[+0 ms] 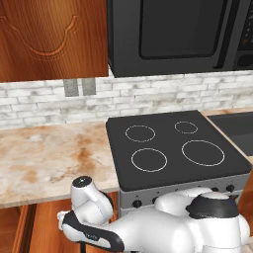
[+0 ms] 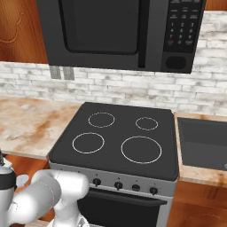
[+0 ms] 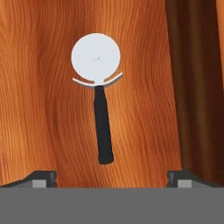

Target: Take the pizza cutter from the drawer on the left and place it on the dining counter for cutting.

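The gripper (image 3: 112, 177) stands spread wide, its two dark fingertips (image 3: 43, 178) apart above the pizza cutter (image 3: 99, 94), touching nothing. The cutter lies flat on the drawer's (image 3: 39, 100) plain reddish wood: round silvery-white wheel, slim black straight handle pointing toward the gripper.

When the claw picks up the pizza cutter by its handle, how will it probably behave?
The pizza cutter looks stiff, so it should not bend. Its slim black handle seems smooth and may slip or turn between the fingertips. The wide round blade at one end probably makes it head-heavy. Lying flat on the drawer wood, it should not roll.
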